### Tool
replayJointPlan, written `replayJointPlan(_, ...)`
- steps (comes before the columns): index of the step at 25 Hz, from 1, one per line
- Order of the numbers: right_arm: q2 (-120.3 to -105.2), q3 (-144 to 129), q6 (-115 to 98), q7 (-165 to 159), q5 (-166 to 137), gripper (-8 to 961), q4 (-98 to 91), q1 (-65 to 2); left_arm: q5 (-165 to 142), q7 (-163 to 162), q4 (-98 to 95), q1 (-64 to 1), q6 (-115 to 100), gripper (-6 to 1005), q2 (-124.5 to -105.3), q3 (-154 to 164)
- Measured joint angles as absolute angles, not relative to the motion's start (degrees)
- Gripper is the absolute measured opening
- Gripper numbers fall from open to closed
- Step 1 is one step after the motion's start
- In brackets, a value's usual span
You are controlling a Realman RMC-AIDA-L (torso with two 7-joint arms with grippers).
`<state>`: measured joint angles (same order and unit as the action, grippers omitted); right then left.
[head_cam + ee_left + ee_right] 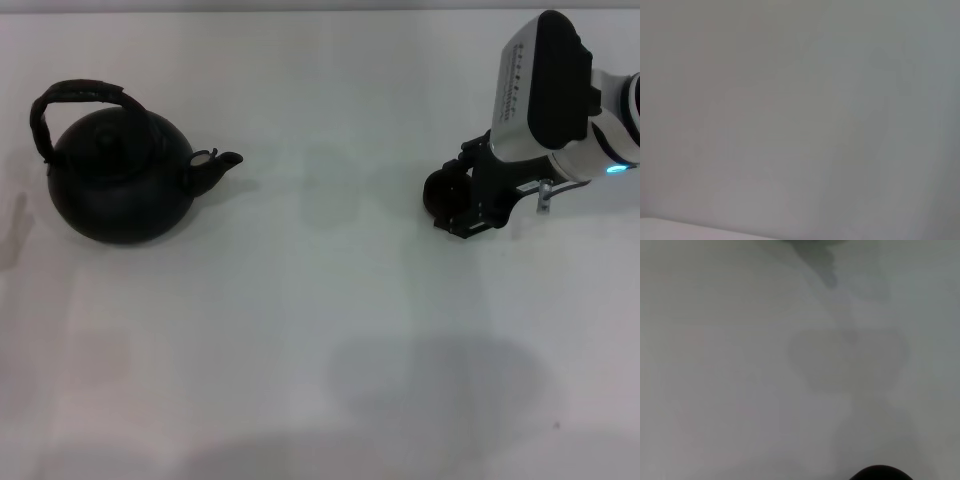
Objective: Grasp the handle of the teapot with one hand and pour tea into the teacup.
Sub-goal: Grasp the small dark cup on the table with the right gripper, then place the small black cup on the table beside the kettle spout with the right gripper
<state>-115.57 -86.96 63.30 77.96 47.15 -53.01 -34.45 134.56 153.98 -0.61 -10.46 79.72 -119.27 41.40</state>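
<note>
Nearest the head cam, bare white counter is lying w/ only a soft shadow on it, nothing sitting there. Further back on robot's left, teapot is standing upright, spout pointing toward the middle, lid knob showing on top. Handle is arching over the lid, leaning a bit away from the spout side. Teapot is looking big, rigid and prob. heavy, more so if filled; body is round and smooth, so a poor place to grip. Best hold is looking like the top of the arch, where the rough wrap should be giving grip. It may be swinging or tipping once lifted, so the hold should be firm and centred. On robot's right, well apart from the teapot, right claw is hanging low over the counter w/ a small round dark thing at its tip, prob. the teacup. Can't tell if the claw is clenched on it, just touching, or released. Cup is looking tiny and light, easy to knock over, and a small target for pouring. A dark curved edge is peeking into the right wrist view; unclear what it is. Left claw isn't showing anywhere; its wrist view is giving only blank surface. Nothing is standing btw. teapot and cup, but the right claw is crowding the cup, so it may be blocking the spout's approach.
</note>
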Motion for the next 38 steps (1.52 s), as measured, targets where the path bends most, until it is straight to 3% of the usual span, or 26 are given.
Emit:
replayJointPlan(19, -115.84, -89.2, 69.7, 68.1, 54.5, 741, -66.6, -35.1, 134.7, 154.0, -1.1, -10.9, 79.7, 886, -119.18, 41.4)
replayJointPlan(38, -116.18, -108.5, 50.2, 69.6, 62.7, 754, -54.1, -41.8, 134.6, 154.0, -0.6, -11.3, 79.7, 886, -119.26, 41.4)
